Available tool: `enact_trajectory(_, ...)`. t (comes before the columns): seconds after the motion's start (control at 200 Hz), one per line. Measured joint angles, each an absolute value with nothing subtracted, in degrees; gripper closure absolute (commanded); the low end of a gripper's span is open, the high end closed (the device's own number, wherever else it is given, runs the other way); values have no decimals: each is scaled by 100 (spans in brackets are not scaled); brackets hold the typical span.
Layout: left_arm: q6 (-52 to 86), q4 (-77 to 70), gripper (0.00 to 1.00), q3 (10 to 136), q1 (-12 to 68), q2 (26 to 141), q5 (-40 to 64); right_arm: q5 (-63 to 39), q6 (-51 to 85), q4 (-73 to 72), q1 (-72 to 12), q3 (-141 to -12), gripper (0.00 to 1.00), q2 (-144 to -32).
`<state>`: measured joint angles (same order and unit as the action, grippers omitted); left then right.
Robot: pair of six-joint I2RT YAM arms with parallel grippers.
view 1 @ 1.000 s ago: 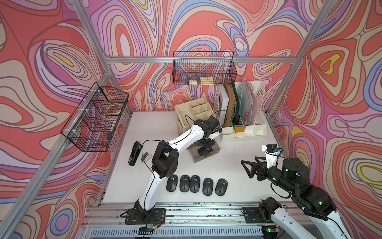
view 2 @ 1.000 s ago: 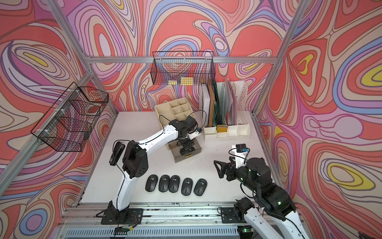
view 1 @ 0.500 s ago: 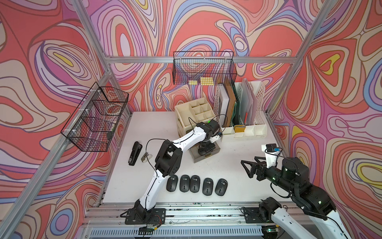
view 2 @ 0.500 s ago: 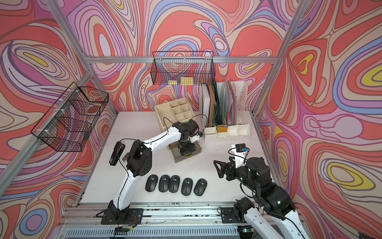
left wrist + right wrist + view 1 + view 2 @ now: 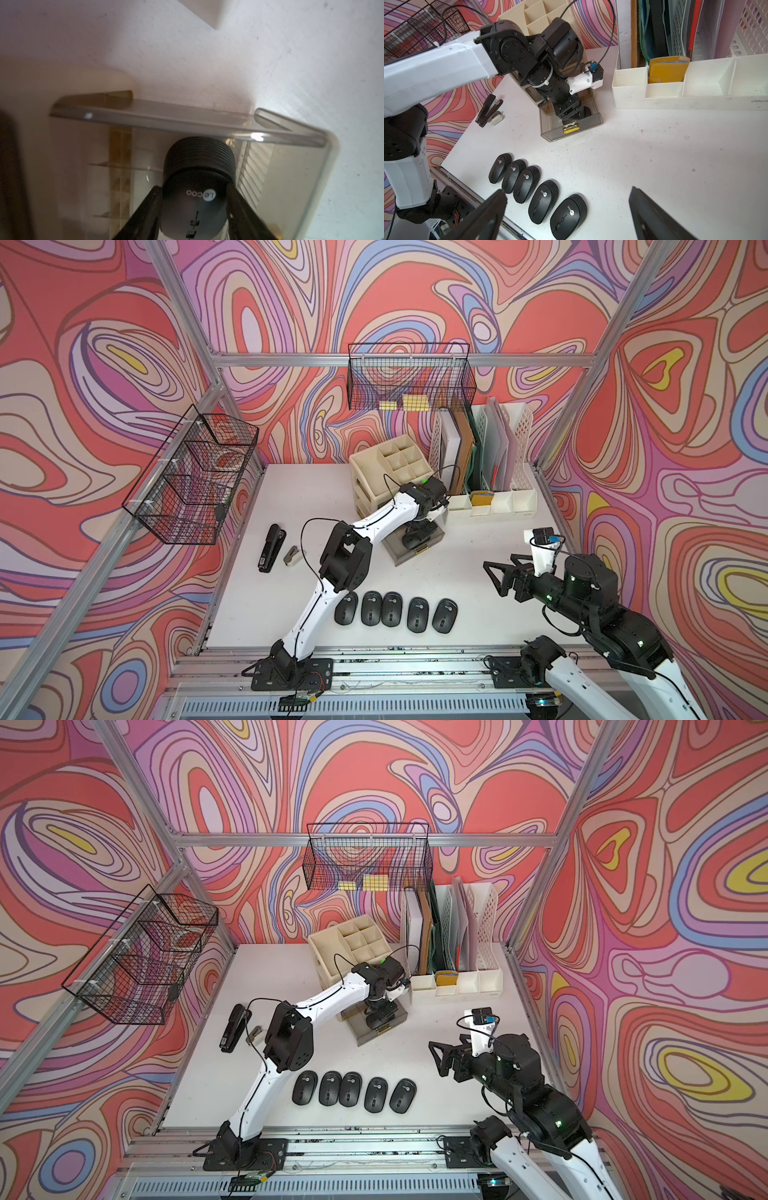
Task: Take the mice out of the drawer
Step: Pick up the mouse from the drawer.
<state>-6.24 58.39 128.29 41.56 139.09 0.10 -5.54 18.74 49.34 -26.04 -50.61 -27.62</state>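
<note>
Gripping mouse (image 5: 193, 209) in drawer (image 5: 187, 120) w/ L gripper (image 5: 193, 187), long axis along fingers (image 5: 143, 212).

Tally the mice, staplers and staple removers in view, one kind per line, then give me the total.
Mice: 6 (five in a row on the table, the sixth mouse in the drawer)
Stapler: 1
Staple remover: 1
Total: 8

left fingers (image 5: 141, 218) narrowed (hugging mouse (image 5: 195, 199)), elbow (image 5: 345, 556) shifted
</note>
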Motion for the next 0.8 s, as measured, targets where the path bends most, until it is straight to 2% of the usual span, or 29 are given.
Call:
enact_trajectory(0.17, -292, 5833, 44, 13163, 4119, 14003, -141, -550, 1874, 4934, -2604, -5061, 3, -2759)
enact_trajectory(0.28, -196, 5835, 38, 13163, 4088, 14003, -165, -541, 1876, 4934, -2604, -5061, 3, -2759)
enact_trajectory(0.511, -213, 5813, 31, 12925, 4082, 13976, 27, -537, 1876, 4934, -2604, -5061, 3, -2759)
enact_trajectory(0.796, -314, 5806, 28, 12831, 4056, 13979, -16, -537, 1876, 4934, -2604, -5061, 3, -2759)
